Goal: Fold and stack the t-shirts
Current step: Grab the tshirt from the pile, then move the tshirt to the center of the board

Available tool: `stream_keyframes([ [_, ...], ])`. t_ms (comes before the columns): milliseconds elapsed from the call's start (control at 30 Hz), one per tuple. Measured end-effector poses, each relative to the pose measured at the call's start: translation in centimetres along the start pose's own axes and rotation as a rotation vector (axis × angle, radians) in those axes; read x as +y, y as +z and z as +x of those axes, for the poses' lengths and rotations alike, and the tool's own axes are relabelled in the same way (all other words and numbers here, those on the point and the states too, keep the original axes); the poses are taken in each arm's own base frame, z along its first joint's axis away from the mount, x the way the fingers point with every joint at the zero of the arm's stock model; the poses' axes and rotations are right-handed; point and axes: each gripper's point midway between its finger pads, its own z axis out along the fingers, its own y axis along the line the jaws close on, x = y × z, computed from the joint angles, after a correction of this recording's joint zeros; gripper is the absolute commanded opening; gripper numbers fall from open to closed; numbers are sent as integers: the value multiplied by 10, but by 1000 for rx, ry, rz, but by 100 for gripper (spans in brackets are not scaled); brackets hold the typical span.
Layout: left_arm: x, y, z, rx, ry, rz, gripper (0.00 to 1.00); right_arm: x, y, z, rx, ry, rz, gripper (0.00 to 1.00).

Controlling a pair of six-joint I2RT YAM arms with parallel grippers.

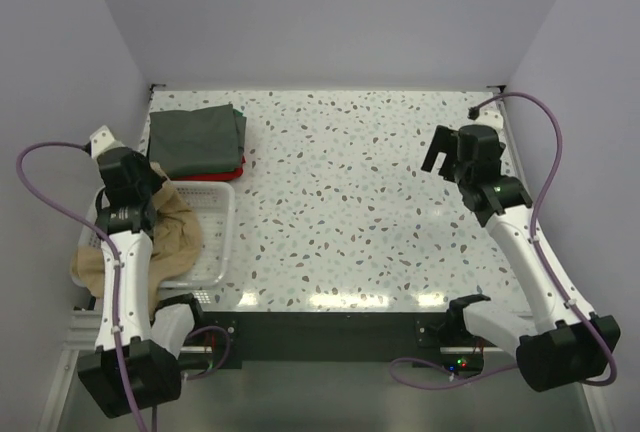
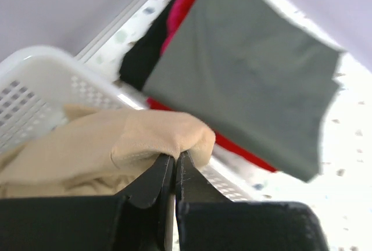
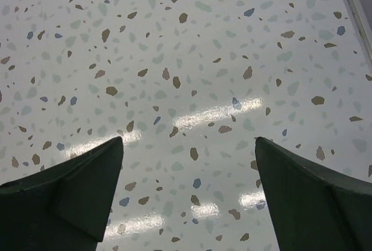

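My left gripper is shut on a fold of the tan t-shirt, which lies bunched in the white mesh basket; the gripper sits over the basket's left part, and the tan shirt spills over its near-left rim. A folded dark grey-green t-shirt lies at the far left of the table on a red one showing as a thin edge. Both show in the left wrist view, grey-green over red. My right gripper is open and empty above bare table.
The speckled white table stretches between the two arms. Grey walls close in at the back and sides. The table's dark front edge runs between the arm bases. A purple cable loops beside the right arm.
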Motion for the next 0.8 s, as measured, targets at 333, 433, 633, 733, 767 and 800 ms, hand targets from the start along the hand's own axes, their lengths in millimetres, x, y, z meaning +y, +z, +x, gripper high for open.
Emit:
stream_keyframes([
  [333,-87,-58,-82,-119,-51,396,0,30,22,-15,34,17,-70,99],
  [433,-118,-87,-118,-175,-32,545,0,36,25,-12,47,34,-88,98],
  [633,-176,-152,-188,-300,22,841,0,40,24,-11,58,66,-105,98],
  [733,-203,-184,-218,-357,31,996,0,41,24,-11,60,77,-110,98],
  [767,-210,-194,-227,-372,28,1046,0,42,24,-10,61,79,-111,98],
  [800,-217,-205,-236,-391,25,1098,0,42,24,-10,61,80,-111,98],
])
